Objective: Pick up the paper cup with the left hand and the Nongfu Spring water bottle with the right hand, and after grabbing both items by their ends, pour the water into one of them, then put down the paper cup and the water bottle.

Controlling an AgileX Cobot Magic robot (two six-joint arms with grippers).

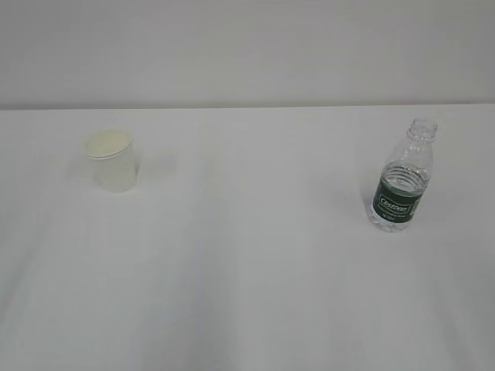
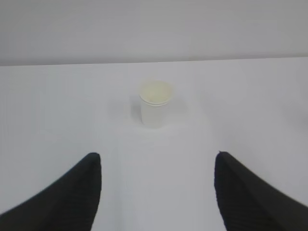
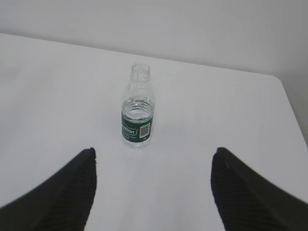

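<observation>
Left hand: black fingers (image 2: 72, 192) fill the bottom of the left wrist view, the gripper (image 2: 158, 192) spread wide and holding nothing, well short of the cup.
Right hand: same story, black fingers (image 3: 67, 192) low in the right wrist view, gripper (image 3: 154, 192) released and empty, bottle straight ahead between them but apart.
Paper cup (image 1: 113, 161): small, white, tapered, rolled rim, pale cream inside; upright on the left of the table, seen again at (image 2: 155, 104).
Nongfu Spring water bottle (image 1: 403, 176): clear ribbed plastic, no cap, dark green label band with white script; upright on the right, well apart from the cup, also at (image 3: 137, 107).
Water (image 3: 137, 108): clear, its surface sitting about at the top of the label.
Table (image 1: 247, 278): plain white, meeting a pale wall (image 1: 247, 46) behind.
</observation>
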